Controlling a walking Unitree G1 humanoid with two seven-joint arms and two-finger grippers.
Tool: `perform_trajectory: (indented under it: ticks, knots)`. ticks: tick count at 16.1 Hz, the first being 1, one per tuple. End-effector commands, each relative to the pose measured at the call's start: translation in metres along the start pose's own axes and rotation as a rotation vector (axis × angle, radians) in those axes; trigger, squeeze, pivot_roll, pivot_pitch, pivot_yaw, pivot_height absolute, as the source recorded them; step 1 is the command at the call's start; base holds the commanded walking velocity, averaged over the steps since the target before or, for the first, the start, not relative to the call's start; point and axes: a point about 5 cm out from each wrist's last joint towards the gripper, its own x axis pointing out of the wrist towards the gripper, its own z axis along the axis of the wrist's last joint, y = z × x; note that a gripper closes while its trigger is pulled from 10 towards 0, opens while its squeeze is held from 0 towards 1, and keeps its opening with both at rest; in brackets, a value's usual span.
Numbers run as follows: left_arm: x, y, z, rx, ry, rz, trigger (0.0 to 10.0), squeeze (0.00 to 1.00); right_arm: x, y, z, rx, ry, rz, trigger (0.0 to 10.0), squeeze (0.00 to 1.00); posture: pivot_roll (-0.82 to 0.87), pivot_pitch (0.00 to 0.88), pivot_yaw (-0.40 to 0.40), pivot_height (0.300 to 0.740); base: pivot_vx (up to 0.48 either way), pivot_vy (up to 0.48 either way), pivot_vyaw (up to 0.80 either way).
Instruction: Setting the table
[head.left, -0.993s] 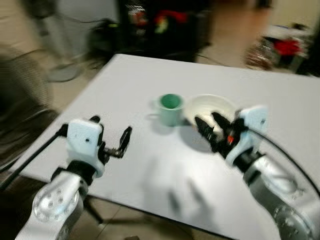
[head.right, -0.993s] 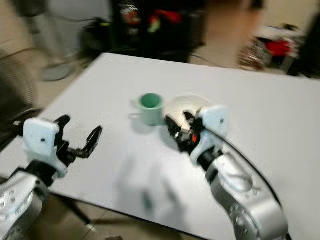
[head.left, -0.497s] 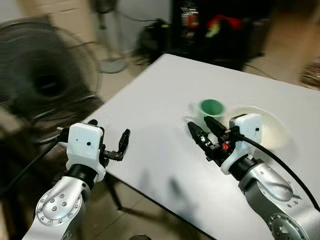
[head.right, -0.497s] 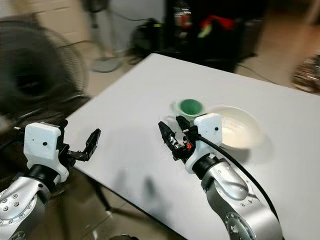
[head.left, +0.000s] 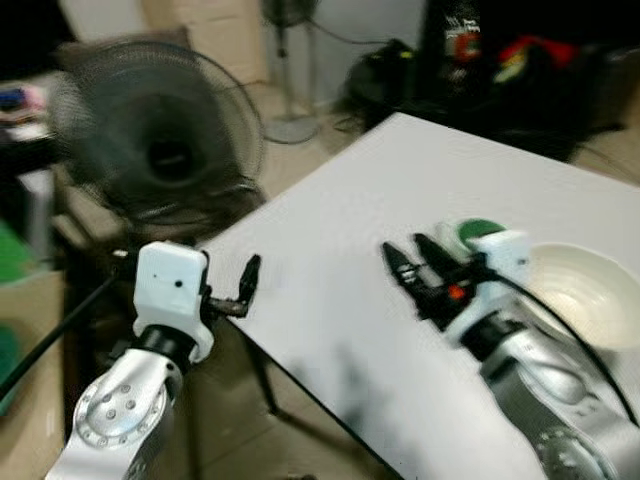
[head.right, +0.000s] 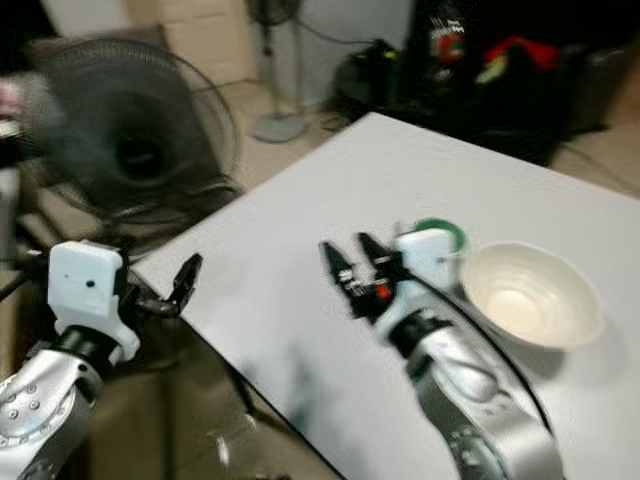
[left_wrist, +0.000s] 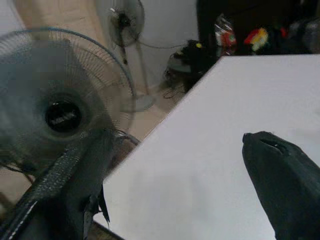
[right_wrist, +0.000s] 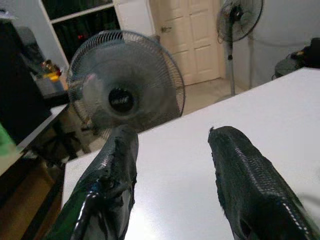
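A green cup (head.left: 480, 230) stands on the white table (head.left: 330, 260), with a white bowl (head.left: 585, 295) just to its right. My right gripper (head.left: 410, 258) hovers open and empty above the table, in front of and left of the cup, and its wrist housing hides most of the cup. In the right wrist view its fingers (right_wrist: 245, 180) are spread over bare tabletop. My left gripper (head.left: 232, 288) is open and empty at the table's near left edge, and the left wrist view looks along that edge (left_wrist: 150, 135).
A large floor fan (head.left: 160, 150) stands close to the table's left corner. Behind it rises a standing fan (head.left: 285, 60). Dark clutter (head.left: 480, 60) lines the far side. The table's left edge drops to tiled floor.
The camera has swung left, so the table, cup and bowl sit further right in the picture and the floor fan has come into view. Both grippers stay open.
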Motion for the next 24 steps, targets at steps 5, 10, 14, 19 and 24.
perform_trajectory:
  ticks: [5,10,14,19,24]
  knots:
    - [0.001,0.003,0.0,0.001,0.005,0.016,10.0,0.0,0.002,0.004,-0.001,0.02,-0.005,0.023,10.0,0.0,0.04,0.0,0.06,0.74,0.0,0.0,0.8]
    - [-0.001,0.003,0.0,-0.02,0.01,0.021,10.0,0.0,0.003,0.003,-0.004,0.052,0.005,0.016,10.0,0.0,0.04,0.0,0.054,0.74,0.0,0.0,0.8]
    - [0.0,0.004,0.001,-0.023,0.008,0.023,10.0,0.0,0.005,0.0,-0.008,0.081,0.017,-0.005,10.0,0.0,0.04,0.0,0.054,0.74,0.0,0.31,0.2]
    - [0.002,0.005,0.002,-0.017,0.007,0.022,10.0,0.0,0.01,-0.001,-0.008,0.092,0.02,-0.006,10.0,0.0,0.05,0.0,0.056,0.74,0.0,0.332,0.0]
    - [0.003,0.006,0.003,-0.013,0.009,0.02,10.0,0.0,0.013,-0.001,-0.009,0.092,0.028,-0.007,10.0,0.0,0.05,0.0,0.055,0.74,0.0,0.335,0.0]
